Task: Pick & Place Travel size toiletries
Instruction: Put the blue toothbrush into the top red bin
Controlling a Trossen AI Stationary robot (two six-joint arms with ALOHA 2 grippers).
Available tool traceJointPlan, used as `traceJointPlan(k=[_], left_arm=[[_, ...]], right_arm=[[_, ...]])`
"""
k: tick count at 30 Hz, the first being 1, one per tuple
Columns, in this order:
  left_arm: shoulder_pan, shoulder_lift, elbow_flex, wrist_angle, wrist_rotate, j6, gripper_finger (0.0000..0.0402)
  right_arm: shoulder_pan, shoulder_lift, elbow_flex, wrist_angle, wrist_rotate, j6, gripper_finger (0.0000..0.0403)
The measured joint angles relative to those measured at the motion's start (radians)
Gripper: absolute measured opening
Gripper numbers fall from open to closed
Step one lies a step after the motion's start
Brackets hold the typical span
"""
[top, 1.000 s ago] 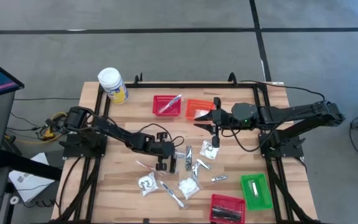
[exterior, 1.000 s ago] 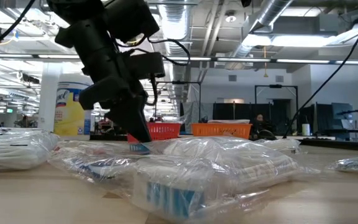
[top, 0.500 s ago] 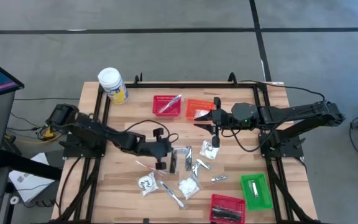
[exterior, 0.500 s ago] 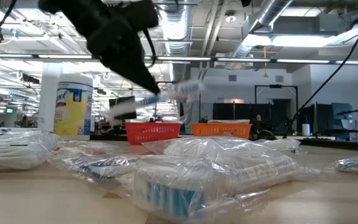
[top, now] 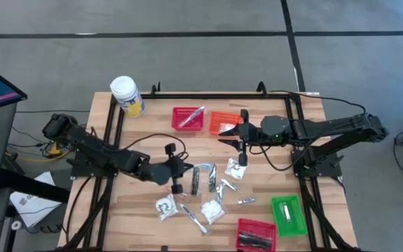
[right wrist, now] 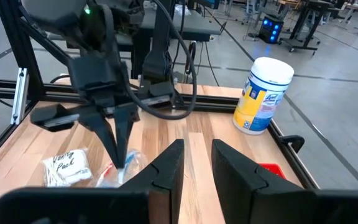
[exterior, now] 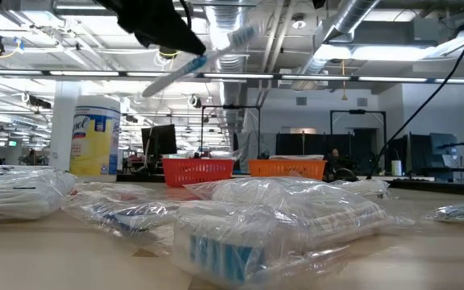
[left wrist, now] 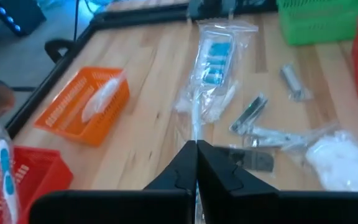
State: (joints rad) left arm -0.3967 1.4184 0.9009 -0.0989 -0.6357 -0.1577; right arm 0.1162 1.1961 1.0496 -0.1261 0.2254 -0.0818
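- The left claw (top: 185,168) is hanging over the middle of the table (top: 133,199). Its fingers are pressing together on one slim clear-wrapped packet (exterior: 216,52).
- In the low view this packet is being held well above the wood. It is tilting, with one end higher than the other.
- The other travel size toiletries (top: 213,194) are lying loose on the table just beside and below this claw, on the side toward the right arm. They are white packets and silver-grey sticks, some of them touching.
- On the other side of the left claw, toward the yellow jar (top: 127,96), bare wood is showing and giving open room.
- A black frame rail (top: 208,93) is running along the table edge behind the baskets.
- The right claw (top: 233,134) is waiting just beside the orange basket (top: 222,123), and its fingers are standing apart with nothing between them.
- A red basket (top: 187,117) is sitting next to the orange one. A green basket (top: 287,213) and a second red basket (top: 256,234) are standing at the near corner, well apart from both claws.
- The jar label is carrying script writing that I cannot read surely.
- One white packet (right wrist: 67,169) is showing print that seems to end in "Pack".
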Motion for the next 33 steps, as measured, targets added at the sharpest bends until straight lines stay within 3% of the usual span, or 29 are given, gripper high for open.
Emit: traceJointPlan(k=[11,17,24,29,33], left_arm=[[-0.033,-0.005,-0.008,0.119,-0.031,0.074,0.0],[-0.058,-0.063,-0.115,0.401,0.002,0.172,0.0],[-0.057,-0.183,-0.325,0.798,0.088,0.211,0.0],[-0.057,-0.232,-0.48,1.144,0.208,0.27,0.0],[-0.057,-0.245,-0.548,1.306,0.292,0.281,0.0]], right_arm=[[0.0,0.002,0.0,0.007,0.0,-0.007,0.0075],[0.0,0.003,0.0,0.007,0.0,-0.007,0.0075],[0.001,0.021,0.001,0.073,-0.008,-0.013,0.0075],[0.008,0.111,0.001,0.185,-0.155,-0.094,0.0075],[0.028,0.186,0.0,0.283,-0.176,-0.165,0.0075]])
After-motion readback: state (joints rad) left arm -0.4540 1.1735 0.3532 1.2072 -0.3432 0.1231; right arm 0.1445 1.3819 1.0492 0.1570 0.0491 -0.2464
